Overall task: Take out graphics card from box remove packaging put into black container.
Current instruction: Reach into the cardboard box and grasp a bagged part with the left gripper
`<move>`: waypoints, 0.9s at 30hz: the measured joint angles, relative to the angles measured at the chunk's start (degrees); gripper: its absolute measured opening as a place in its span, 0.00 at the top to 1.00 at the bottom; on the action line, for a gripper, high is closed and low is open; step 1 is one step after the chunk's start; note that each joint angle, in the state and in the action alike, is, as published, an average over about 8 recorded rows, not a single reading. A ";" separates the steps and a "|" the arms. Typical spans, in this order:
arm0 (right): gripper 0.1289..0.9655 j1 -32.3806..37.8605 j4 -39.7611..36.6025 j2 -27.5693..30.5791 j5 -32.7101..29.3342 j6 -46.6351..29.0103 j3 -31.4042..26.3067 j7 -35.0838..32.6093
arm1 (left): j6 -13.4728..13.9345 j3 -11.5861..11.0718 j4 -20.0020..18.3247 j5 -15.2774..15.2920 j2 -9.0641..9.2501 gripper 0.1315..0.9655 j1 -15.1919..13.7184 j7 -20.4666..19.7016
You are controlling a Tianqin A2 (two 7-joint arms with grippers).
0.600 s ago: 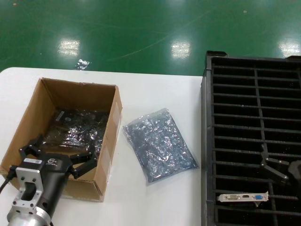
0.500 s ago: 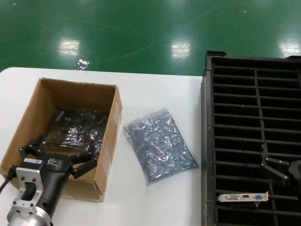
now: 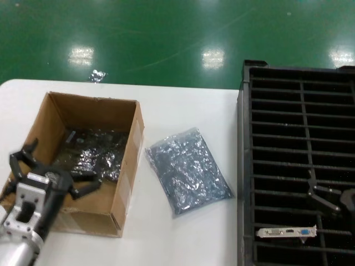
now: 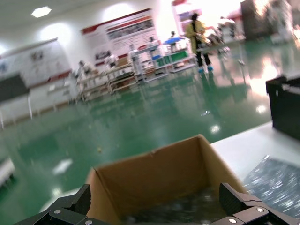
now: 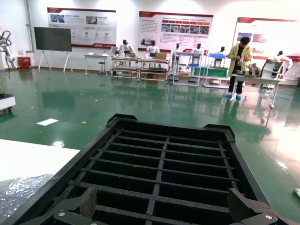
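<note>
Bagged card lies inside box on table. Second bag lies flat between box and black container. Left claw over box's near-left rim, fingers spread wide, empty. Right claw low over container, spread wide, empty.

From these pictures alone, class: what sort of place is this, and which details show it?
Probably a robotics lab or factory demo hall: a glossy green floor, wall posters above workbenches, and a slotted black container beside a cardboard box on a white table.
</note>
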 joint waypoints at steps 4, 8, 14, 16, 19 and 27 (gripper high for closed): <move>0.00 0.00 0.00 0.00 0.00 0.00 0.00 0.00 | 1.34 0.91 2.16 3.99 -4.56 0.00 -3.73 3.31; 0.00 0.00 0.00 0.00 0.00 0.00 0.00 0.00 | 4.54 3.26 7.23 8.34 -9.64 0.00 -10.15 7.48; 0.00 0.00 0.00 0.00 0.00 0.00 0.00 0.00 | 12.83 9.51 18.63 14.69 -14.22 0.00 -22.94 14.06; 0.00 0.00 0.00 0.00 0.00 0.00 0.00 0.00 | 16.22 12.15 23.02 16.72 -14.48 0.00 -27.45 15.90; 0.00 0.00 0.00 0.00 0.00 0.00 0.00 0.01 | 21.29 16.06 29.97 19.30 -13.79 0.00 -33.83 19.03; 0.00 0.00 0.00 0.00 -0.01 0.00 0.00 0.01 | 31.15 23.66 48.59 22.08 -9.08 0.00 -45.71 31.06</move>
